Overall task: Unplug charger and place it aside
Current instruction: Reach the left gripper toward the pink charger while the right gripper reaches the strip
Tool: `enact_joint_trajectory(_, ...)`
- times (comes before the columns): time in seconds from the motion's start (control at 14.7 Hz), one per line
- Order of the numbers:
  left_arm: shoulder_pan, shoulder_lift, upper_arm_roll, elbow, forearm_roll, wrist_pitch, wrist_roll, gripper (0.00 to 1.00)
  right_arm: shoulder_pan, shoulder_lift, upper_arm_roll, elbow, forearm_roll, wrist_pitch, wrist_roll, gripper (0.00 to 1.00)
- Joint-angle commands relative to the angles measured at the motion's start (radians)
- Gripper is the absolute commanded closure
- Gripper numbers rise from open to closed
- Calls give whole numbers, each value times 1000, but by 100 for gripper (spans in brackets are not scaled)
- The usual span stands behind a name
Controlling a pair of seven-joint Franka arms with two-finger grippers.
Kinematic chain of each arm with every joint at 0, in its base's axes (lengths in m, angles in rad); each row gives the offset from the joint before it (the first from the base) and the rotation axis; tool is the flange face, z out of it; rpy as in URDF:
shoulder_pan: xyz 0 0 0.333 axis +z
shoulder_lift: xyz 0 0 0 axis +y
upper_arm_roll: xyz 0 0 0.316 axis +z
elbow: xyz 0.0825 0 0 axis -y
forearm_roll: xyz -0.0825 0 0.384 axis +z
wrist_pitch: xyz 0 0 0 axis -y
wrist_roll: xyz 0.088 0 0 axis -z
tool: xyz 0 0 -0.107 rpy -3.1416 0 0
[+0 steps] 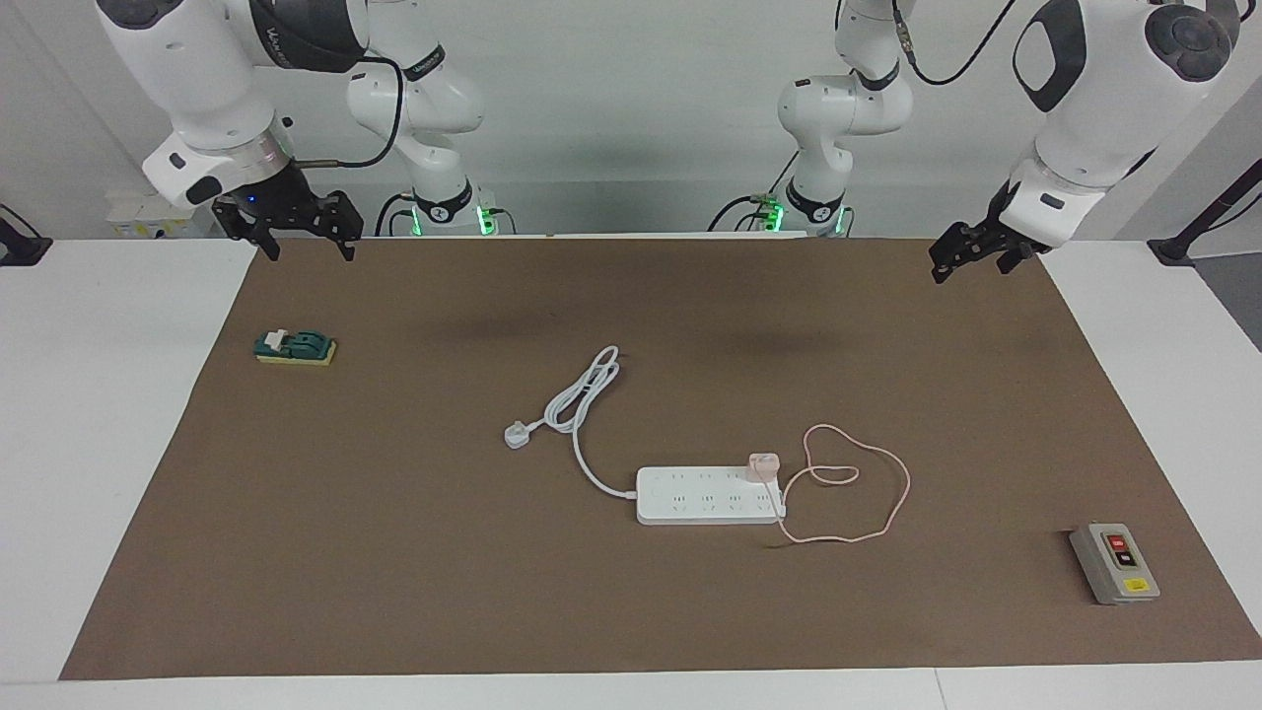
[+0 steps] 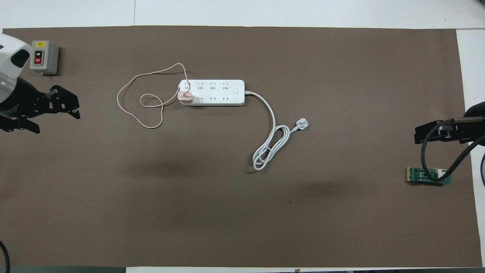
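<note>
The charger, a small pale pink cube, sits plugged into the white power strip at the strip's end toward the left arm. It also shows in the overhead view on the strip. Its thin pink cable lies in loose loops on the mat beside the strip, toward the left arm's end. My left gripper hangs open and empty above the mat's edge at the left arm's end. My right gripper hangs open and empty above the mat's edge at the right arm's end. Both arms are moving.
The strip's thick white cord ends in a white plug, coiled nearer to the robots than the strip. A grey switch box stands at the left arm's end. A green and yellow block lies at the right arm's end. A brown mat covers the table.
</note>
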Motion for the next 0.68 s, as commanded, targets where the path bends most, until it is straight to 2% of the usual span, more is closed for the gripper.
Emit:
enact_joint_trajectory(0.0, -44, 135, 6, 142, -10, 9, -215, 0, 36, -3, 7, -51, 47, 84, 144, 0)
enact_joint_trajectory(0.2, -52, 228, 7, 227, -32, 56, -396, 0, 98, 48, 7, -51, 73, 137, 328, 0)
enact_joint_trajectory(0.41, -118, 287, 7, 218, -30, 162, -687, 0, 159, 111, 7, -48, 108, 208, 498, 0)
enact_joint_trajectory(0.61, -140, 294, 7, 161, -25, 306, -924, 0, 223, 174, 7, -46, 166, 298, 707, 0)
